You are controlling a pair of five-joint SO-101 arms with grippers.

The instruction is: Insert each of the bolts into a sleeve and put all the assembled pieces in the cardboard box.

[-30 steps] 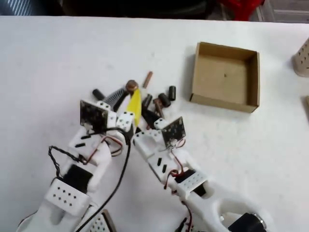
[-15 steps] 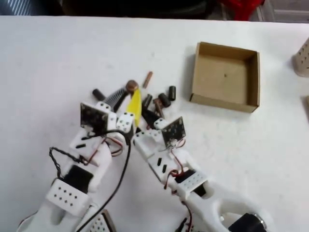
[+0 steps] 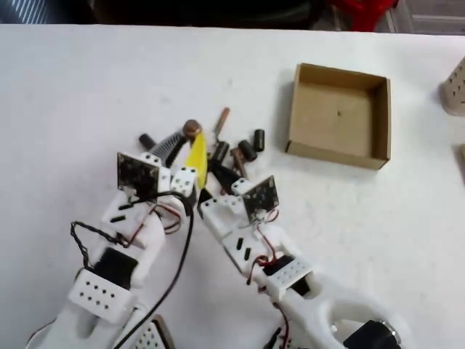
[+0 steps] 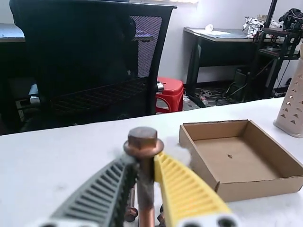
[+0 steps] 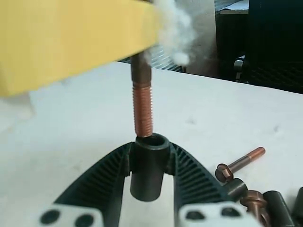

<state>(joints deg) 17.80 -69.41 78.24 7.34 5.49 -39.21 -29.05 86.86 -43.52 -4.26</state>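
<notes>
My left gripper point(image 4: 144, 163), with one grey and one yellow finger, is shut on a copper bolt point(image 4: 143, 142) held upright, head up. My right gripper point(image 5: 147, 158), with black fingers, is shut on a black sleeve point(image 5: 147, 165) standing upright. The bolt's threaded end point(image 5: 143, 111) sits at the sleeve's top opening, not yet in it. From above, the left gripper point(image 3: 191, 139) and the right gripper point(image 3: 216, 174) meet over the pile of parts. The cardboard box point(image 3: 339, 115) lies to the right with nothing in it.
Loose bolts point(image 3: 221, 120) and black sleeves point(image 3: 258, 138) lie scattered around the grippers, one sleeve point(image 3: 147, 140) at the left. More bolts point(image 5: 241, 161) lie just beyond the held sleeve. A beige perforated holder point(image 3: 454, 87) stands at the right edge.
The left gripper with the bolt has shifted slightly left and away. The right arm has stayed in place.
</notes>
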